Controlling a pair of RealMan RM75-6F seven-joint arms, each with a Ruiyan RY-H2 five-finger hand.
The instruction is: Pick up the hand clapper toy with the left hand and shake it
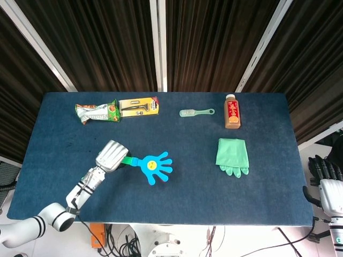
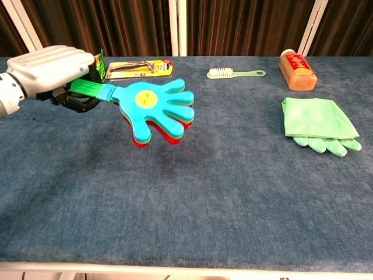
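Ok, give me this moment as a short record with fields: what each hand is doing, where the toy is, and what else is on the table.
left hand: grips the green handle of the hand clapper toy
toy: held above the blue table, clapper end pointing right
right hand: off the table's right edge, holding nothing
other items: snack packet, razor pack, brush, bottle, green gloves

- Clapper (image 1: 154, 166) (image 2: 156, 109): blue hand-shaped paddle over red and green ones, yellow face, green handle, held level above the counter's near-left part.
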